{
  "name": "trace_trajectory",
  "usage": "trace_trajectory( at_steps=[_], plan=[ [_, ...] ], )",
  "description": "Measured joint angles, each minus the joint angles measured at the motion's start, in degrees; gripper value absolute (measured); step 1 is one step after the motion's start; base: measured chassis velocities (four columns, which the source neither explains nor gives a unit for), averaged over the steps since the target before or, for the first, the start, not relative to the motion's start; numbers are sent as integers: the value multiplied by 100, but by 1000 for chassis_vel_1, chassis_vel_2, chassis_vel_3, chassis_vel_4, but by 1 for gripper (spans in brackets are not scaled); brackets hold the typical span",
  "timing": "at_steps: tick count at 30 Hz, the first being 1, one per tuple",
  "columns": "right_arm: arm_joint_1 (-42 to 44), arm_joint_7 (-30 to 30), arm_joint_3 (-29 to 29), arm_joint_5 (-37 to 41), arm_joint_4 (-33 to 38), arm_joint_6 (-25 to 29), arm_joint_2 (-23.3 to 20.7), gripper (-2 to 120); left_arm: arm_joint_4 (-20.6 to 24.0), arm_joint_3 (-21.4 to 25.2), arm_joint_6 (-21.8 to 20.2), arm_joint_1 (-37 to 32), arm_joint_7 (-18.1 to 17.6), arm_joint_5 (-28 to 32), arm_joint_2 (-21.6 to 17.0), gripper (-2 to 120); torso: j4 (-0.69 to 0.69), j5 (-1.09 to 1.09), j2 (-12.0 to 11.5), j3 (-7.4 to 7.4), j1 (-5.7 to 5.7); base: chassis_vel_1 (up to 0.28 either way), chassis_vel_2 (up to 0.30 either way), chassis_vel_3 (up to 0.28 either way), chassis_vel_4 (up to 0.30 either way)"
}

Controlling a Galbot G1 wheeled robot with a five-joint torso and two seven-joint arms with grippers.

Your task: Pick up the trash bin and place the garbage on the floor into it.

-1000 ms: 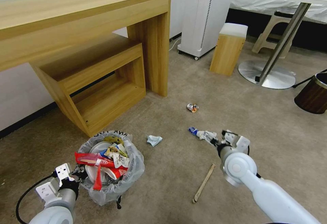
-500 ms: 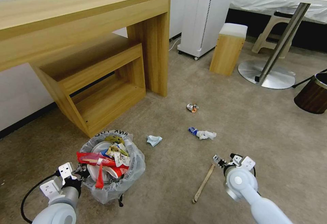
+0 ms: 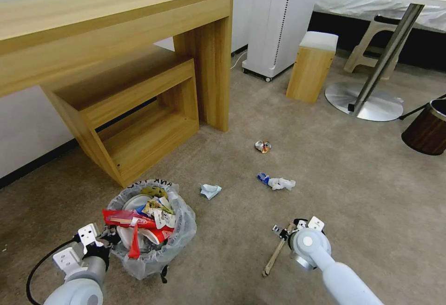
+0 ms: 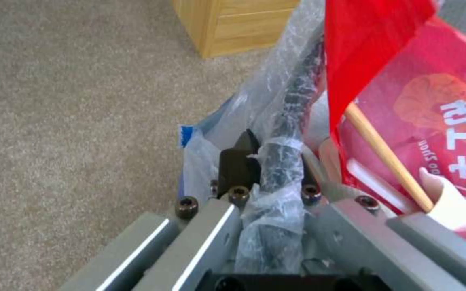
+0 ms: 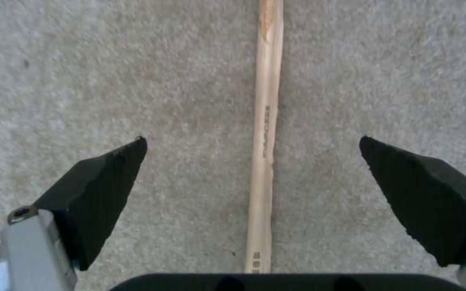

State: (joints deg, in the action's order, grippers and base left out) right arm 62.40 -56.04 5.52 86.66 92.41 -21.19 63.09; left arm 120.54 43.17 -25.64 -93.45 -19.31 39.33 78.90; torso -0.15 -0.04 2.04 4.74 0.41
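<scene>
Straddling the wooden stick (image 5: 265, 133) with our right gripper (image 5: 252, 161) spread wide, we are risking it rolling aside, while our left gripper (image 4: 268, 169) is clamping the trash bin (image 3: 153, 244) rim.

Both arms are round and white. The right gripper (image 5: 252, 141) has black wedge fingertips (image 5: 101, 178). The left gripper (image 4: 268, 161) has grey metal bars, black screws (image 4: 186, 203) and a black cable (image 3: 39, 263).

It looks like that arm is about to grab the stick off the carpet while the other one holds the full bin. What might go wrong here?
The wooden stick is thin and lies flat on the carpet, so the open right gripper straddling it might pinch carpet or let it roll away. The trash bin is heaped above its rim; the long stick or the red wrapper could tip out. The left gripper clamps only the bag-covered rim, which may slip.
</scene>
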Motion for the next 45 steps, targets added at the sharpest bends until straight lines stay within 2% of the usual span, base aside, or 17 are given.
trace_trajectory(
  at_steps=[17,24,27,28,33,37,42,45],
  plan=[
    [-203,209,-318,-340,-782,26,380,98,-33,-21,5,52,-9,1,25,0,0,0,0,0,0,0,0,0,0],
    [-203,305,-416,-560,-957,106,470,75,-11,-22,11,23,-9,0,21,0,0,0,0,0,0,0,0,0,0],
    [-192,343,-443,-651,-992,141,480,72,2,-23,16,10,-9,0,16,0,1,1,0,0,0,0,0,0,0],
    [-180,373,-455,-692,-997,148,479,65,23,-23,16,-4,-9,0,9,0,1,0,0,0,0,0,0,0,0],
    [-150,385,-484,-792,-1000,184,493,57,64,-20,23,-36,-9,1,-6,0,0,0,0,0,0,0,0,0,0],
    [-59,388,-491,-869,-940,202,495,40,76,-16,32,-59,-9,2,-9,0,1,0,0,0,0,0,0,0,0],
    [-24,393,-493,-947,-943,221,490,34,87,-19,46,-61,-7,2,-11,0,1,0,0,0,0,0,0,0,0],
    [27,455,-494,-1026,-949,232,444,23,114,-26,48,-80,-2,2,-13,0,1,0,0,0,0,0,0,0,0]
  ],
)
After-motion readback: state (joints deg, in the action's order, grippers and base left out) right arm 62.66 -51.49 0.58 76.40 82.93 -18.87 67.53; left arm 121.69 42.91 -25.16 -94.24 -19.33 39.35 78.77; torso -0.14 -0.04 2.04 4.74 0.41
